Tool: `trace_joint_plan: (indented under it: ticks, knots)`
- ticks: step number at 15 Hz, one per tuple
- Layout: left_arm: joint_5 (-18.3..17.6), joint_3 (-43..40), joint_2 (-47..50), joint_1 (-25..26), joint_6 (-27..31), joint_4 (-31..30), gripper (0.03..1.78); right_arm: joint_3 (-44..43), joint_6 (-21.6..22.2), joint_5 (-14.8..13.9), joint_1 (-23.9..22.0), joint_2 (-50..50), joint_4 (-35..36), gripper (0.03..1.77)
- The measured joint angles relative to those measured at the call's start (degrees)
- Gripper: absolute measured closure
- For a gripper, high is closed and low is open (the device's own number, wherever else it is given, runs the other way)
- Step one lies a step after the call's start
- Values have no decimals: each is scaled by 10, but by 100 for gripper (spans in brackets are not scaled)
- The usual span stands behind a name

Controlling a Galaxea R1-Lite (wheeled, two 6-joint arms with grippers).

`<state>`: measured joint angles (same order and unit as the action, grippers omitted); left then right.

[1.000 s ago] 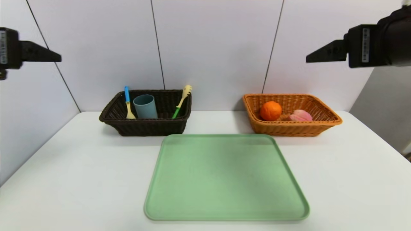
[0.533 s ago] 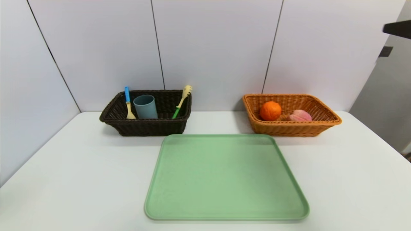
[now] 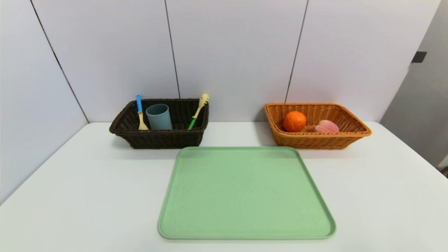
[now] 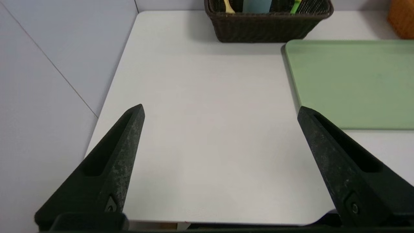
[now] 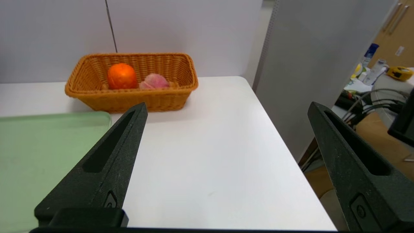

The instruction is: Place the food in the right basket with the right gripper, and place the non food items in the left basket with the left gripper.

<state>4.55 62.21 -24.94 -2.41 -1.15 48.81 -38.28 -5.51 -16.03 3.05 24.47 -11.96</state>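
Both my arms have drawn back out of the head view since a moment ago, which I read as the sorting being finished; my left fingers [image 4: 220, 111] stand wide apart, empty, over bare white bench [image 4: 207, 129], the dark brown woven basket [image 4: 268, 27] with grey-blue cup [image 3: 159, 117] and two pale yellow spoons [image 3: 140, 112] well ahead; my right fingers [image 5: 226, 108] likewise apart and empty, the orange-tan wicker basket [image 5: 129, 97] holding round orange [image 5: 122, 76] and pink peach [image 5: 154, 81] ahead, the bench edge [image 5: 291, 152] close beside them; the green tray [image 3: 245, 192] lies bare between, leaving open room.
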Motion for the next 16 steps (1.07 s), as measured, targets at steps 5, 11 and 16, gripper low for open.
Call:
trace_joint_plan:
  ticks: [5,11,16]
  knots:
    - [-11,-180,137,15,37,-62,12,141,-8,26,-25,-186,4,9]
    - [-39,-437,238,23,50,-293,12,290,-39,103,-29,-243,140,9]
    - [-56,-609,249,23,54,-491,12,380,-35,167,-29,-246,167,9]
